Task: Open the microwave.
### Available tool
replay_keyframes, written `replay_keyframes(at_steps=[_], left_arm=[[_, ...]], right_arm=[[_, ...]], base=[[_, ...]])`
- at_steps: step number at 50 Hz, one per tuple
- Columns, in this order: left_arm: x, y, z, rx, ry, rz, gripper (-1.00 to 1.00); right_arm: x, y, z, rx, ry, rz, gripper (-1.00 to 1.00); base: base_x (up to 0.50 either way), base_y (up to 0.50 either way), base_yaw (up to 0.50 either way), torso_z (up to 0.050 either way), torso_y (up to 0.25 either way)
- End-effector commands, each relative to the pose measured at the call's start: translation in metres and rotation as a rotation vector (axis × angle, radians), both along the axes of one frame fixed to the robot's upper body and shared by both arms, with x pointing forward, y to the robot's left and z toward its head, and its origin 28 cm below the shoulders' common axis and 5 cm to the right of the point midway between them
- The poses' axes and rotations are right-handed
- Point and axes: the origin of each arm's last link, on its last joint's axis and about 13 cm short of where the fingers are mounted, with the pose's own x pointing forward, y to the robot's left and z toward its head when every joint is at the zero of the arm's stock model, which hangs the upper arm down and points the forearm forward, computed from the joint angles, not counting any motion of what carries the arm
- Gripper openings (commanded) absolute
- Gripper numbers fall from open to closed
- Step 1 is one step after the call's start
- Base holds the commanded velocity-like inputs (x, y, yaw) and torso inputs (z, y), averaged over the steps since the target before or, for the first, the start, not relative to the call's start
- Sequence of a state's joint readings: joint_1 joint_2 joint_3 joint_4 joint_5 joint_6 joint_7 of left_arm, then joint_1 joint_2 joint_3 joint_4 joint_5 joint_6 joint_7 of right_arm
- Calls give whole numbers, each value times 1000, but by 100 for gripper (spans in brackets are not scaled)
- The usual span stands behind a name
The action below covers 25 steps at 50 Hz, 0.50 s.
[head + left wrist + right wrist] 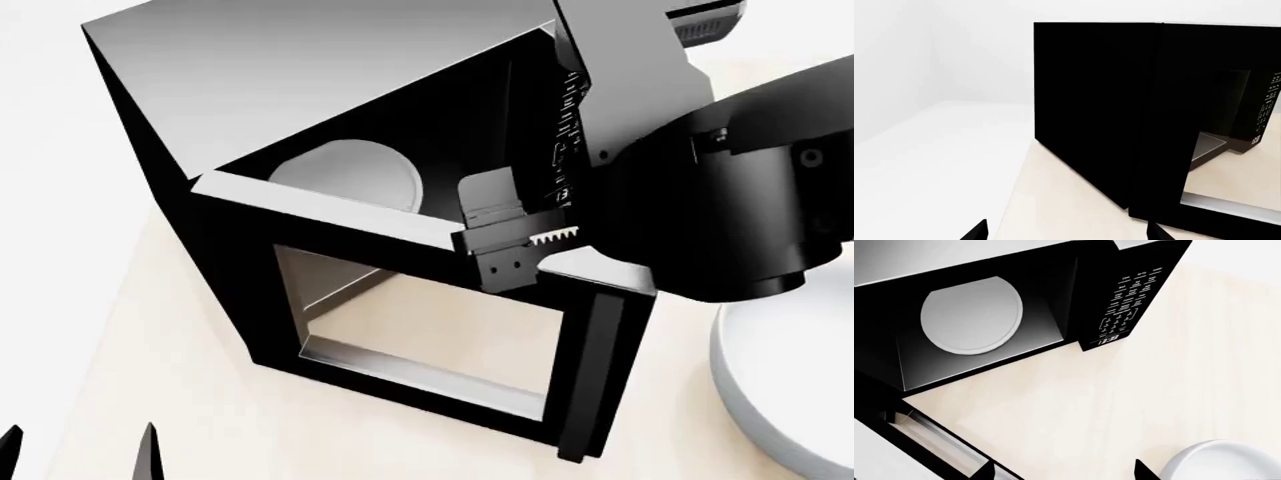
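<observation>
The black microwave (147,170) with a grey top stands on the pale table, and its glass-windowed door (254,300) is swung wide open toward me. Inside lies the white turntable plate (971,315), with the keypad (1127,305) beside the cavity. The vertical handle (594,370) is on the door's free edge. My right gripper (1064,471) is open above the door's top edge near that free end, one fingertip (987,473) over the edge and only table between the fingers. My left gripper (1066,231) is open and apart, at the microwave's hinge-side corner (1081,115).
A white round dish (787,380) sits on the table to the right of the open door, under my right arm (747,210). The table's left edge (1017,180) runs close to the microwave's side. White floor and walls lie beyond it.
</observation>
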<state>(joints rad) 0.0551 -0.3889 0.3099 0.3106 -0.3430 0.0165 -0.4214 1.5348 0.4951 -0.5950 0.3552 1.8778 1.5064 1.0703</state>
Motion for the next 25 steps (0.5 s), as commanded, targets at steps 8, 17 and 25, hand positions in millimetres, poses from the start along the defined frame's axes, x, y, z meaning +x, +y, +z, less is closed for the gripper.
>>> replay_keyframes(at_steps=[8,17,25], left_arm=[[1,0,0,1,1,1,100],[1,0,0,1,0,2,100],[0,0,0,2,1,-2,100]], right_arm=[[-9,0,-16,-16,84,67,100],[-14,2,-19,-15,101,100,100],[-18,2,-20,-4,117,133,100]], base=[[0,0,0,0,-3],[0,0,0,-2,-2],[0,0,0,0,-4]])
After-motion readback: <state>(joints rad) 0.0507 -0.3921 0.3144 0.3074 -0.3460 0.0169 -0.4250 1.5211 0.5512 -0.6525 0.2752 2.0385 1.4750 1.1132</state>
